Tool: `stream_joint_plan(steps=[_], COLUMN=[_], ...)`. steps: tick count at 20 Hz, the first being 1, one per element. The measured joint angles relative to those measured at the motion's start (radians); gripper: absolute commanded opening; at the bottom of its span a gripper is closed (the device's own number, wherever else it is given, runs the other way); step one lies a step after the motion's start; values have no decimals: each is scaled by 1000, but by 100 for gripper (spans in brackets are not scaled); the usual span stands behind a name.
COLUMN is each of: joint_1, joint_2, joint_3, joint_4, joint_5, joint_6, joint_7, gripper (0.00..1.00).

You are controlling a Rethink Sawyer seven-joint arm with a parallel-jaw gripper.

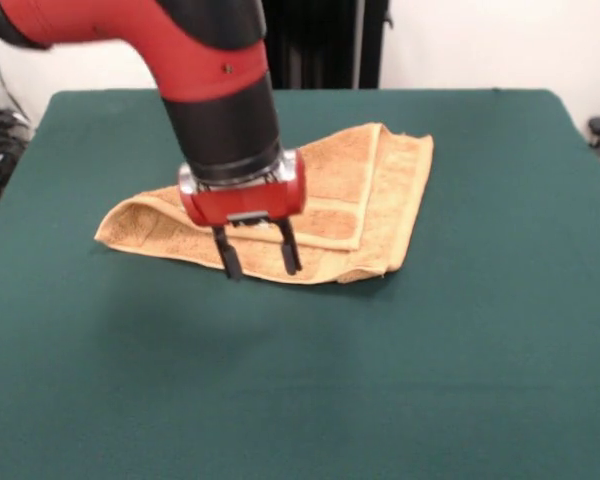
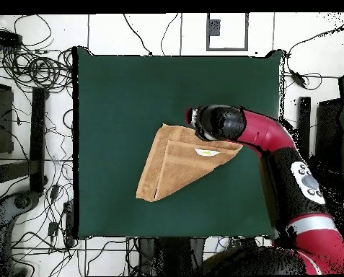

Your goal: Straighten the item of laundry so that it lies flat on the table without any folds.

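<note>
On the green bench (image 1: 500,330) the orange-tan towel (image 1: 380,190) lies folded over itself into a rough triangle, a top layer doubled back over the lower one. The tool (image 1: 259,262) hangs at its front edge, fingers apart and gripping nothing. The step looks like picking a hold; next, close on the upper layer only and draw it outward.

The red and black arm (image 1: 215,95) reaches down, its jaws parted and pointing downward.
</note>
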Motion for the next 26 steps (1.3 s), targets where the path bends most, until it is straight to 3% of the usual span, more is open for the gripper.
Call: stream_joint_plan(steps=[10, 26], joint_1=[-1, -2], joint_2=[120, 135], joint_3=[29, 49], joint_4=[-32, -76], joint_5=[1, -1], joint_6=[35, 89], joint_7=[0, 0], gripper=[100, 100])
